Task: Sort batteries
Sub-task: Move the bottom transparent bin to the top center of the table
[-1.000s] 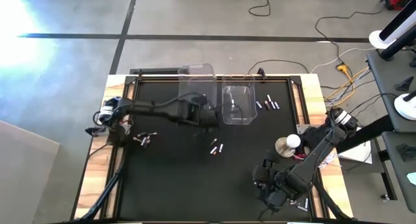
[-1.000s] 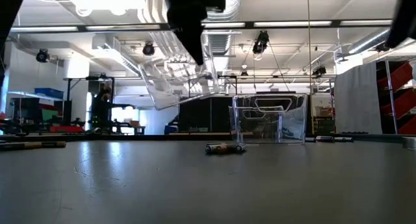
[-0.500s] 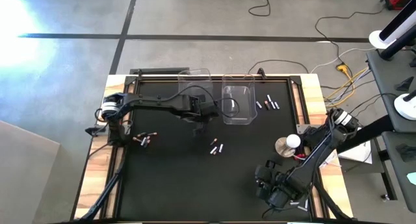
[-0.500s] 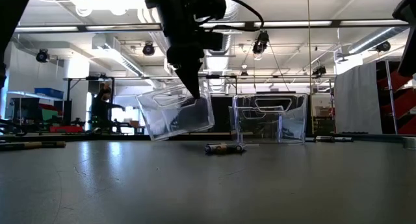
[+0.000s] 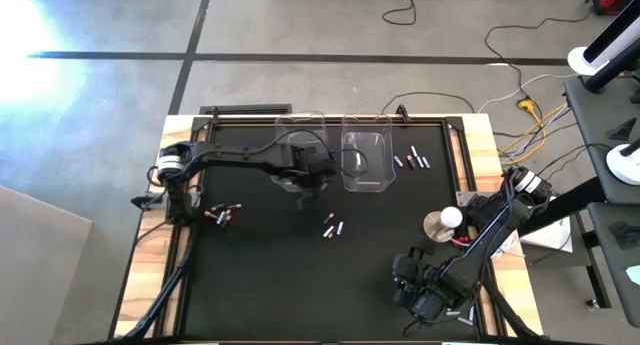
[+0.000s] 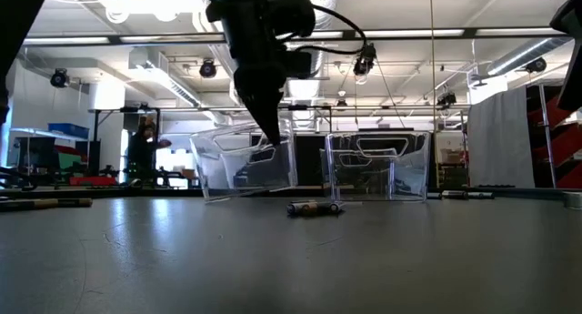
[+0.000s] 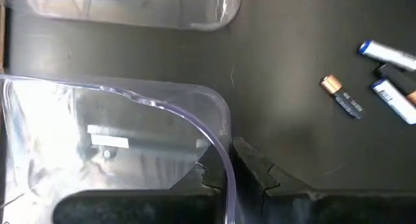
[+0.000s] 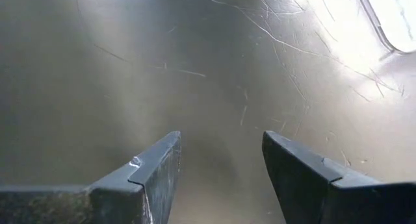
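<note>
Two clear plastic bins are side by side at the table's far middle: the left bin [image 5: 298,145] [image 6: 244,165] and the right bin [image 5: 365,160] [image 6: 376,165]. My left gripper [image 5: 308,178] [image 7: 224,160] is shut on the left bin's wall, and that bin is still tilted, its right side held up off the black mat. Small batteries lie loose in groups: near the left [image 5: 222,213], in the middle [image 5: 333,225] [image 6: 314,207] [image 7: 343,97], and right of the bins [image 5: 412,160]. My right gripper [image 5: 408,281] [image 8: 221,152] hovers open over bare mat at the near right. My left gripper pinches the left bin's wall at its rim [image 7: 225,152], close to a rounded corner on the side toward the other bin. One finger is inside the bin and one outside. The fingers come steeply from above [image 6: 270,132]. The bin leans, only its lower left edge at or near the mat.
A round silver-white disc with a red wire [image 5: 444,223] lies near the right edge. A raised frame borders the mat [image 5: 330,117]. Open mat lies in front of the bins and at the near left.
My left gripper has come down and slightly toward the table's left with the bin. The bin hung tilted in the air; it now tilts less but is not yet flat on the mat beside the other bin.
</note>
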Motion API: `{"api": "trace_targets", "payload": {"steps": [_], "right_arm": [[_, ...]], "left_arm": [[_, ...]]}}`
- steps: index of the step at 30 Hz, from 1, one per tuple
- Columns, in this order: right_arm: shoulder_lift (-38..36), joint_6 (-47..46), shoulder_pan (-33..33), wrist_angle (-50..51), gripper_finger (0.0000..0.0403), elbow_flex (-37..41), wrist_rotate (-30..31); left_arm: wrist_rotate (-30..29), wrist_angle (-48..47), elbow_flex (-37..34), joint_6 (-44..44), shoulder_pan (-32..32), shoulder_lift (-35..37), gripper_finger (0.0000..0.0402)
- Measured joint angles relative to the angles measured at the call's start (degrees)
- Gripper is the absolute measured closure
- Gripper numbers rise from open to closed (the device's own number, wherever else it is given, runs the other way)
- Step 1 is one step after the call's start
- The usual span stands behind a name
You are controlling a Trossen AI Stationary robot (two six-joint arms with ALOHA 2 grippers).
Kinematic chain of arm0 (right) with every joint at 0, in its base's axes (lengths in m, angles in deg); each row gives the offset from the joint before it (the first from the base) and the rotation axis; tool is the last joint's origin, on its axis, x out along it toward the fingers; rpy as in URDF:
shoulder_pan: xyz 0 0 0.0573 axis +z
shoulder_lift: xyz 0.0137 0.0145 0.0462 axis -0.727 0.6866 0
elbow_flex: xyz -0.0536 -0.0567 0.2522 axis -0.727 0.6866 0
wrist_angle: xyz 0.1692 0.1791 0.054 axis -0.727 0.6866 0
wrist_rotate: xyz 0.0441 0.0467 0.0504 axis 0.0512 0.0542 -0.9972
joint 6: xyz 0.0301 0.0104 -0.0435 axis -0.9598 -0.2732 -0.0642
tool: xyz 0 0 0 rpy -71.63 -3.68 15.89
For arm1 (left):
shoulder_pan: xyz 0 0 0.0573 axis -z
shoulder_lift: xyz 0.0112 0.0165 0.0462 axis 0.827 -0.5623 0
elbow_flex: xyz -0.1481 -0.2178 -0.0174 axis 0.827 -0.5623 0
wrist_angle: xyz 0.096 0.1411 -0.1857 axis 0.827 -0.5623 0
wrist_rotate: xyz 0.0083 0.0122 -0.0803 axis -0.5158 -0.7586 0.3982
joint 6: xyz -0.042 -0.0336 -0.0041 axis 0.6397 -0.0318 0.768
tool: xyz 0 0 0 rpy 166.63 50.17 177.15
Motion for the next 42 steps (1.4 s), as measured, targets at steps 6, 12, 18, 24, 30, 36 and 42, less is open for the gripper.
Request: {"api": "trace_targets", "payload": {"steps": [6, 12, 18, 24, 30, 36, 42], "right_arm": [[0.0, 0.1, 0.0, -0.6, 0.0193, 0.1, 0.0], [0.0, 0.7, 0.0, -0.7, 0.0193, 0.1, 0.0], [0.0, 0.9, 0.0, -0.8, 0.0193, 0.1, 1.0], [0.0, 0.9, 0.0, -0.9, 0.0193, 0.1, 1.5], [0.0, 1.5, 0.0, -1.0, 0.0193, 0.1, 1.6], [0.0, 1.8, 0.0, -0.9, 0.0193, 0.1, 1.6], [0.0, 2.7, -0.8, -0.9, 0.0193, 0.1, 1.6]], "left_arm": [[0.3, -0.5, 0.0, -0.5, -0.7, -2.5, 0.0401], [0.0, -0.1, 0.2, -0.9, -0.7, -3.9, 0.0400], [-1.9, 0.0, 0.0, -1.0, -0.8, -4.3, 0.0375], [-3.1, -0.1, 0.0, -3.8, -0.8, -4.2, 0.0349], [-4.2, -0.1, 0.0, -7.8, -0.7, -4.2, 0.0348], [-3.8, -2.2, 0.0, -9.3, -0.1, -4.2, 0.0361], [-3.6, -2.4, 0.0, -9.3, 0.4, -4.1, 0.0364]]}}
